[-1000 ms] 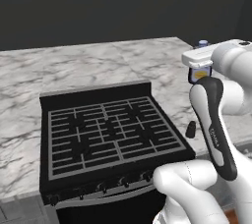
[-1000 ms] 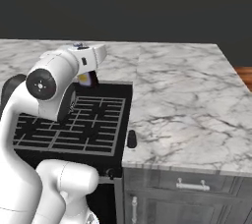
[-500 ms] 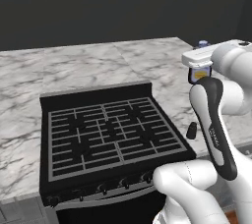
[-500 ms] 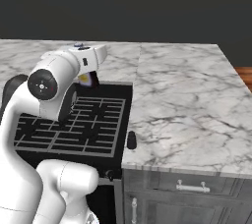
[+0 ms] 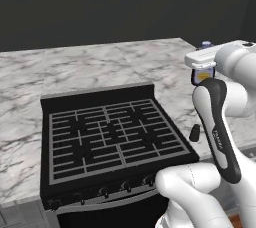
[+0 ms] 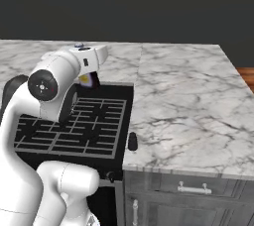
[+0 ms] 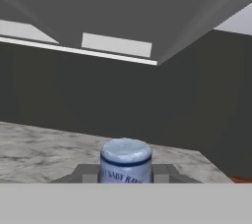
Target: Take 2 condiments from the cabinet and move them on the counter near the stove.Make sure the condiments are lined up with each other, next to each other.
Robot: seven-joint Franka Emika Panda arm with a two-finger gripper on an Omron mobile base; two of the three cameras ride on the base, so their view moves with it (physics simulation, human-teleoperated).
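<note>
- Left base view: gripper (image 5: 203, 74) raised above the counter (image 5: 150, 67), just past the stove's right rear corner; jaws clamped on the sauce bottle (image 5: 202, 75), yellow label visible below the white hand, blue cap (image 5: 205, 45) showing above it.
- Sauce bottle carried upright, clear of the counter surface.
- Black shaker (image 5: 194, 133) standing upright on the counter, just beside the right edge of the stove (image 5: 112, 139), near the counter's front edge.
- Right base view: same black shaker (image 6: 132, 141) at the counter's (image 6: 188, 106) front edge, just beside the stove (image 6: 74, 131); held sauce bottle (image 6: 88, 79) partly hidden behind the white wrist, above the stove's rear right corner.
- Shaker and held bottle well apart.
- Hand view: cap (image 7: 126, 156) of the sauce bottle seated between the two fingers (image 7: 86, 174), label lettering partly readable; marble counter (image 7: 39, 144) and dark back wall (image 7: 98, 100) beyond, range hood (image 7: 123, 16) overhead.
</note>
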